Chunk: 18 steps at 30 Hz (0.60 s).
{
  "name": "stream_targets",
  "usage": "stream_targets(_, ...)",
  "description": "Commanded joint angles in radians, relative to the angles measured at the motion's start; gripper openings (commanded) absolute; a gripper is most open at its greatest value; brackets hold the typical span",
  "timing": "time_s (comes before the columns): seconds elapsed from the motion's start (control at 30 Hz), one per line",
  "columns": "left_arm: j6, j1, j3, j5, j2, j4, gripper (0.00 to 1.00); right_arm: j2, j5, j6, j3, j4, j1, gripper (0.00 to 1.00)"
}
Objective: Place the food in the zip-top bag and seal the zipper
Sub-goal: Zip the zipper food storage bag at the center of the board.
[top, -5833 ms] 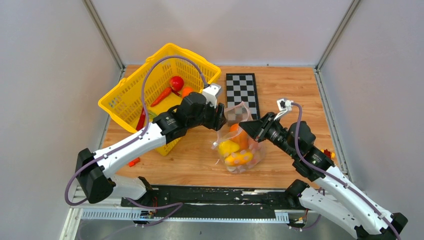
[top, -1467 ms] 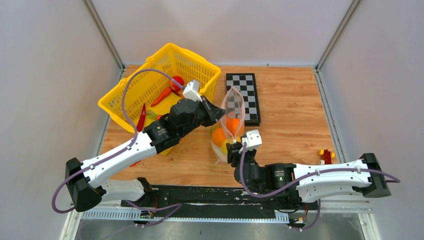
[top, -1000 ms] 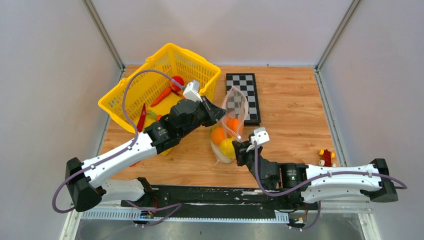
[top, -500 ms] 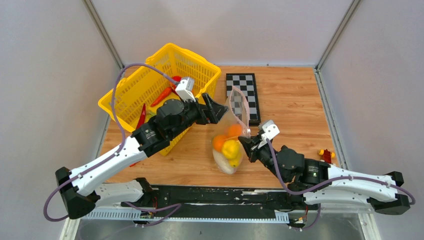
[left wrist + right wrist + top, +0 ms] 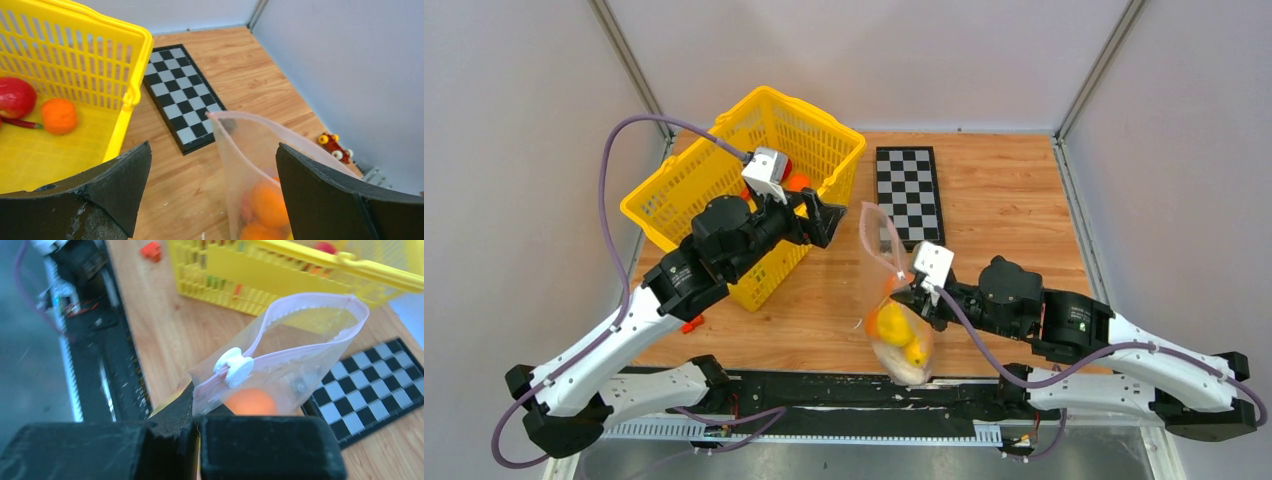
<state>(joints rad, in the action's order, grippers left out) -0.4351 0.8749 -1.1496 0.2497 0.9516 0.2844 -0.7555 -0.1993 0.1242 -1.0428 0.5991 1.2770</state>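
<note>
food in bag, near bench edge | right pincer clenched on bag rim by zipper | left pincer released, apart | mouth gaping; sealing left | basket holds more pieces

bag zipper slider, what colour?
White slider, riding on a pale pink zipper. Shows best in the right wrist view.

One zip-top bag held at least three food pieces. One yellow basket showed at least three more, one red fruit, one orange fruit and one red chili pepper. There was one checkerboard, one toy car and one small red piece.
</note>
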Motion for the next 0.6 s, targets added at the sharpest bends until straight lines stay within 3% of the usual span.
stream_targets(0.0, 0.138, -0.012, -0.061, 0.026, -0.015, 0.075, 1.0, -0.041, 0.326, 0.12, -0.123, 0.092, -0.008, 0.0)
stream_targets(0.17, 0.199, -0.038, -0.072, 0.09, -0.075, 0.118, 1.0, -0.054, 0.428, 0.211, -0.177, 0.195, -0.007, 0.0)
stream_targets(0.3, 0.239, -0.067, -0.069, 0.029, -0.1, 0.096, 1.0, -0.047, 0.314, 0.221, -0.148, 0.195, -0.029, 0.0)
stream_targets(0.4, 0.272, -0.075, -0.054, -0.081, -0.089, 0.061, 1.0, -0.044, 0.216, 0.214, -0.077, 0.127, -0.075, 0.0)
stream_targets(0.57, 0.34, -0.091, -0.037, -0.396, -0.001, -0.002, 1.0, -0.111, 0.125, 0.225, 0.05, -0.008, -0.196, 0.0)
